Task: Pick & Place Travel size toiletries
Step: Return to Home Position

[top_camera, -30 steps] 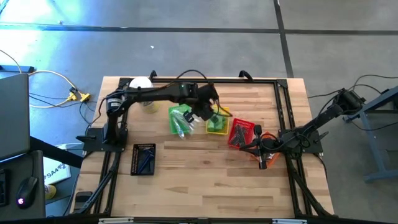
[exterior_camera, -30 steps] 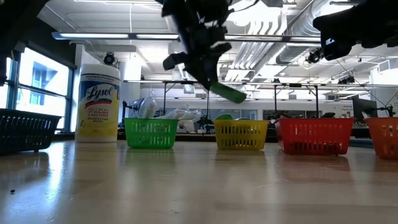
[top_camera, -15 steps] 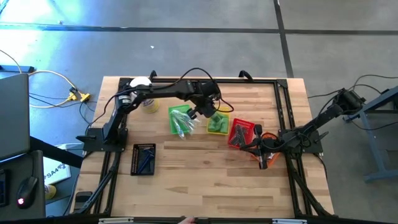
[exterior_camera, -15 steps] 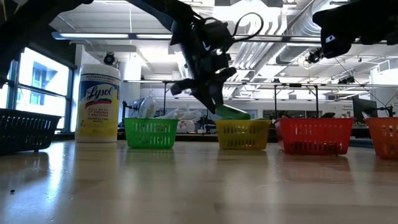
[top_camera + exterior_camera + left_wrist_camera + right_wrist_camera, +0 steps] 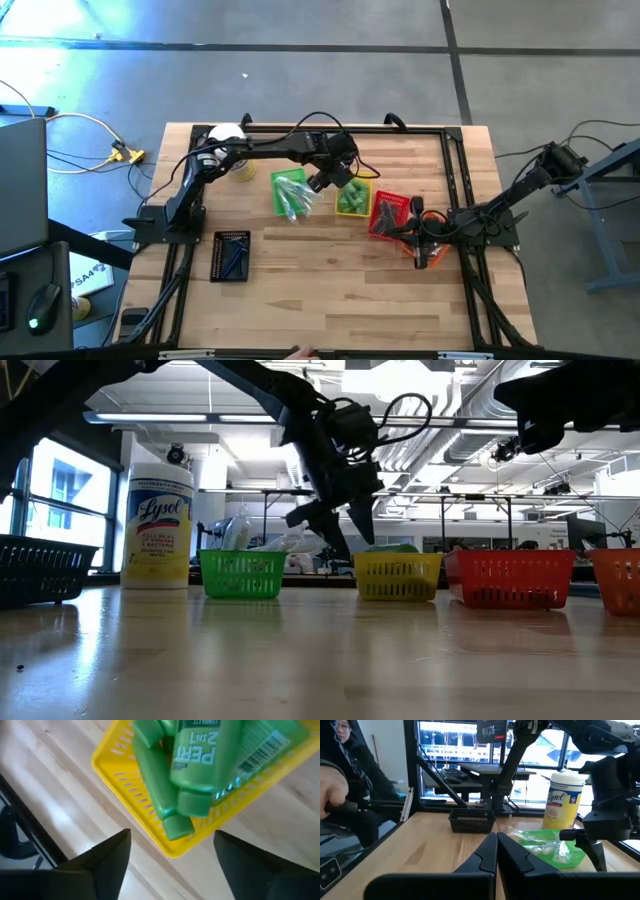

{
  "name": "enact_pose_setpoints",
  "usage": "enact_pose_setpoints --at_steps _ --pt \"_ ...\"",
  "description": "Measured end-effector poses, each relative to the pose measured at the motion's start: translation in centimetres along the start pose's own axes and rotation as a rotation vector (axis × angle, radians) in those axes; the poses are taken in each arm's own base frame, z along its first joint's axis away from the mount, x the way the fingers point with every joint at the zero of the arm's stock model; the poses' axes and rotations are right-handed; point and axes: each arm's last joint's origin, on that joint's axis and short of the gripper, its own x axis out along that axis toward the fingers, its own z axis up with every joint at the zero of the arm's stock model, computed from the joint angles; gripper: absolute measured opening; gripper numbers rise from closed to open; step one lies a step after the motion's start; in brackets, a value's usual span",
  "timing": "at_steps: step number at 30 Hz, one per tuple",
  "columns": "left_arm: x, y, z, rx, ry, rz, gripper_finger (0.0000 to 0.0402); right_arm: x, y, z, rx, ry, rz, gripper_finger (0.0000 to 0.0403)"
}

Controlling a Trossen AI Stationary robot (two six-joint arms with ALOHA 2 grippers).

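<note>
Several bright green bottles [image 5: 205, 765] lie piled in the yellow basket [image 5: 125, 785], their caps toward its near rim. My left gripper [image 5: 172, 865] hangs open just above that basket [image 5: 352, 197], one finger to each side and nothing between them; the low view shows its spread fingers [image 5: 338, 528] beside the basket [image 5: 397, 575]. Clear packets fill the green basket [image 5: 290, 193]. My right gripper [image 5: 420, 236] waits shut and level near the table's right side, its fingers [image 5: 496, 847] together.
A red basket [image 5: 388, 213] with dark pieces stands right of the yellow one, an orange basket [image 5: 618, 580] farther right. A black basket [image 5: 231, 255] sits near the left front, a white Lysol jar [image 5: 160, 525] at the far left. A person [image 5: 345, 780] shows beyond the table.
My left gripper has come down toward the yellow basket, carrying a green bottle tilted below its fingers. It has opened and let go, and the bottle now lies in the yellow basket on the others.
</note>
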Motion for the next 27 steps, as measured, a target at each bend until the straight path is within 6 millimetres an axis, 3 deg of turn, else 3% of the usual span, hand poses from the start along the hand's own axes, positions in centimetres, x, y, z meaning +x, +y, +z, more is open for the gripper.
enact_pose_setpoints --at_steps 8,11,15,18,27 --pt "-0.7 0.8 0.2 -0.090 0.063 0.058 0.0295 0.0 0.0 -0.1 -0.006 0.008 0.001 0.0002" --pt "-2.4 0.9 0.4 -0.178 0.120 0.020 0.0295 0.0 0.0 -0.2 -0.004 0.018 0.001 0.0002" --pt "-7.2 0.7 1.7 -0.240 0.105 -0.027 0.0281 0.0 0.0 -0.3 -0.009 0.032 0.002 0.0002" --pt "-11.2 0.2 3.0 -0.280 0.061 0.006 0.0244 0.0 0.0 -0.4 -0.014 0.041 0.007 0.0002" --pt "-23.8 -4.4 5.0 -0.518 -0.093 -0.030 0.0029 0.0 0.3 -0.3 0.059 0.030 0.109 0.0002"
